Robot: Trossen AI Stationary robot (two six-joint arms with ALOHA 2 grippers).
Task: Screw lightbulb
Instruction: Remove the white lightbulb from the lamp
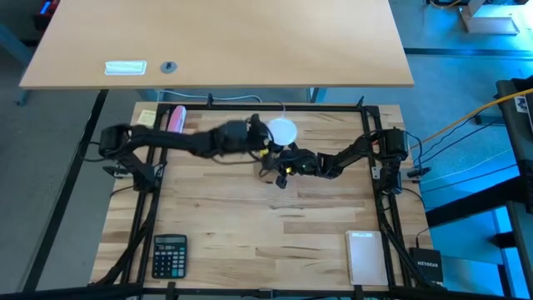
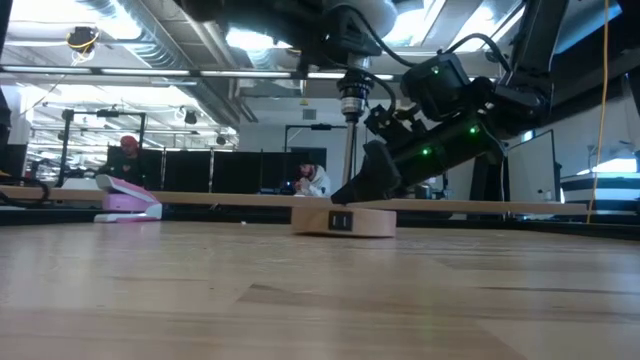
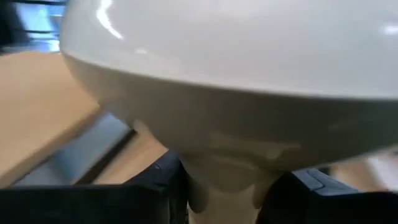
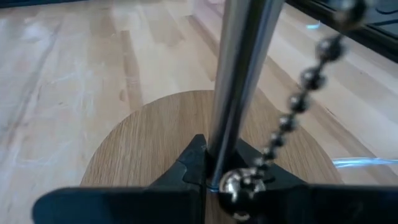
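The white globe lightbulb [image 1: 282, 131] is at the table's far middle, and it fills the left wrist view [image 3: 236, 56]. My left gripper [image 1: 260, 138] is shut on it, high above the table. Below it stands a lamp. The lamp has a round wooden disc base [image 2: 343, 221], a thin upright metal post [image 4: 244, 74], a silvery threaded part [image 2: 352, 98] at the post's top and a bead chain [image 4: 298, 106]. My right gripper [image 2: 372, 186] is shut on the post just above the disc. Whether the threaded part is the bulb's base or the lamp's socket, I cannot tell. My left gripper pinches the bulb's narrow neck [image 3: 224, 177], just under the globe, between its two fingers [image 3: 155, 180]. The fingers come level from the table's left. The bulb is upright, globe up, above the lamp post. My right gripper pinches the metal post's lower end [image 4: 214, 163] between its two fingers, just above the wooden disc [image 4: 149, 143]. The fingers slant down from the table's right and lie across the post. The post stands upright and the disc rests flat on the table.
A calculator [image 1: 170, 254] lies at the near left and a white notepad [image 1: 365, 257] at the near right. A pink object [image 1: 176, 118] and a yellow note [image 1: 147, 117] lie at the far left. People sit in the room behind the table [image 2: 312, 180].
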